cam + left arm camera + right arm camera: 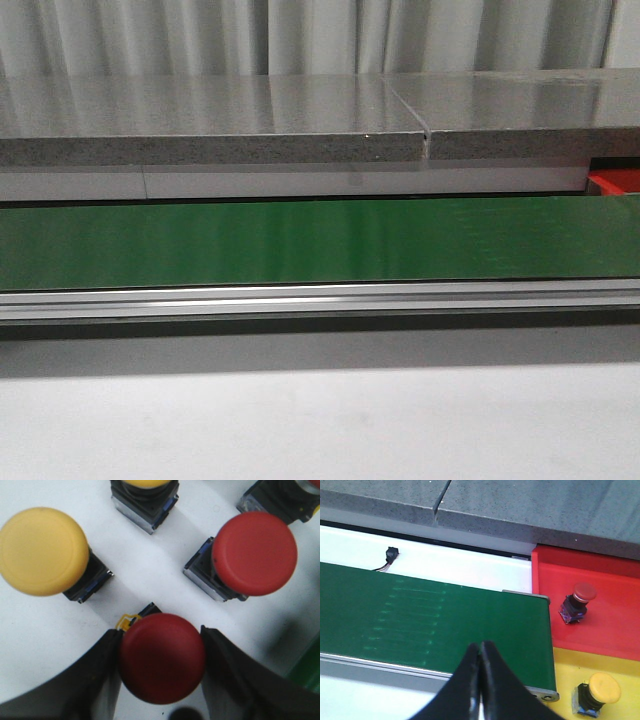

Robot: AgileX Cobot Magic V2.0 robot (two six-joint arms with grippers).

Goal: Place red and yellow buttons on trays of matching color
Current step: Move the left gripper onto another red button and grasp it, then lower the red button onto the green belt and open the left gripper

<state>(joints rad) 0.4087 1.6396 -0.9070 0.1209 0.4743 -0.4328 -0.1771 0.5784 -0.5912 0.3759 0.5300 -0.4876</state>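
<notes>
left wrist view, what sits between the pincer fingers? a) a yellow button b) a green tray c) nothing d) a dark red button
d, the left pincer has its two dark fingers on either side of the dark red button, while the yellow button and the brighter red button lie apart from it on the white surface.

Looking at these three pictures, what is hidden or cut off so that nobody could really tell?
- Front view: neither arm nor any button shows; the red tray is only a corner at the right edge.
- Left wrist view: the left hand flanks a dark red button whose cap hides its base; two buttons are cut off at the picture's edge.
- Right wrist view: the yellow tray runs out of frame.
</notes>
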